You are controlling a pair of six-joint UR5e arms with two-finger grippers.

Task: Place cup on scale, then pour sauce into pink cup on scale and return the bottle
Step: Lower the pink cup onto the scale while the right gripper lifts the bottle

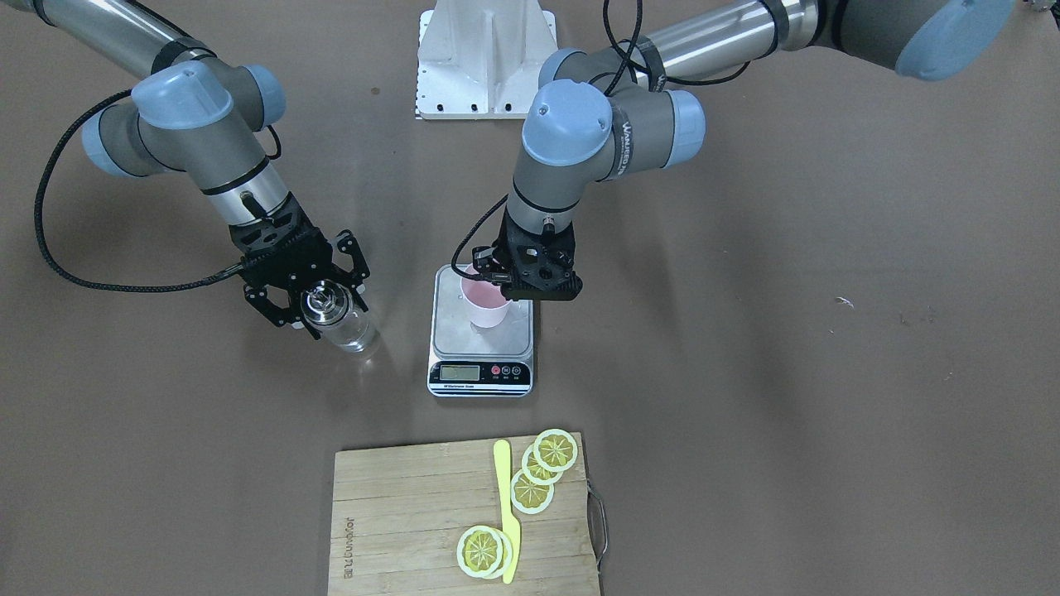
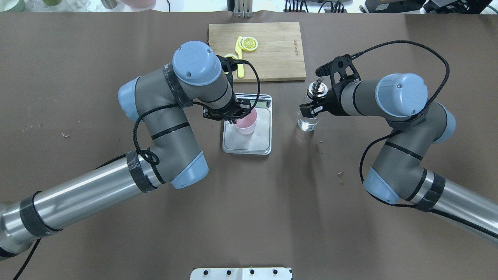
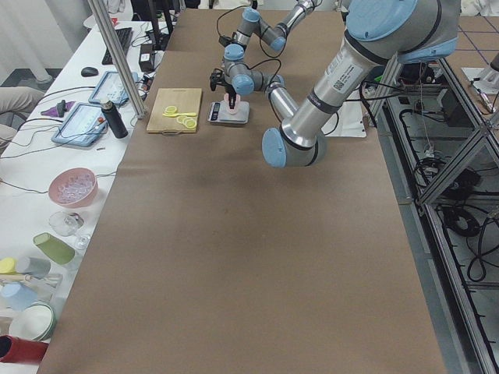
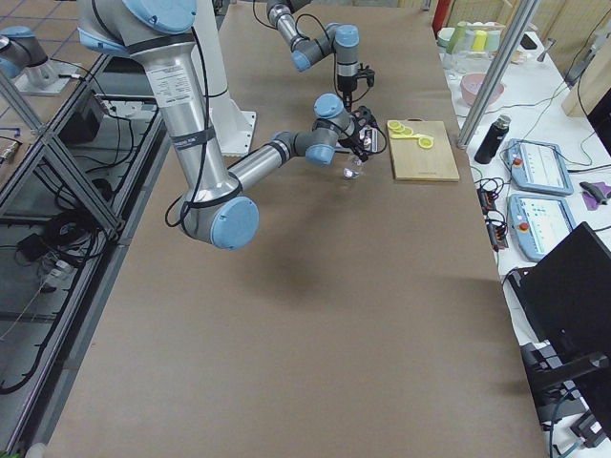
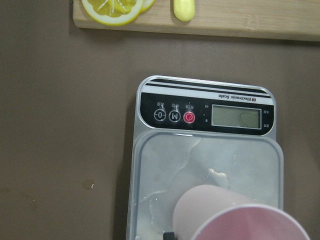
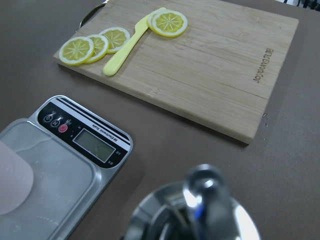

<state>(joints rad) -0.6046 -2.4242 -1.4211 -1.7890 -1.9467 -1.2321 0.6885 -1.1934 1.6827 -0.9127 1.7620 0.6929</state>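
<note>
Left tool [image 1: 505, 285] pinches the cup [image 1: 484, 302] on the scale [image 1: 480, 352]; right tool [image 1: 319, 302] clamps the bottle [image 1: 339, 319] on the surface [image 1: 745, 414].

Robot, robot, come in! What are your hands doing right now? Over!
Left gripper at pink cup on scale; grip unclear. Right gripper around bottle, standing on table beside scale. Path between bottle and cup unobstructed.

Cup [image 2: 246, 123] on scale [image 2: 249, 144]; bottle [image 2: 310, 112] to robot's right; cutting board [image 2: 272, 50] beyond both.
</note>
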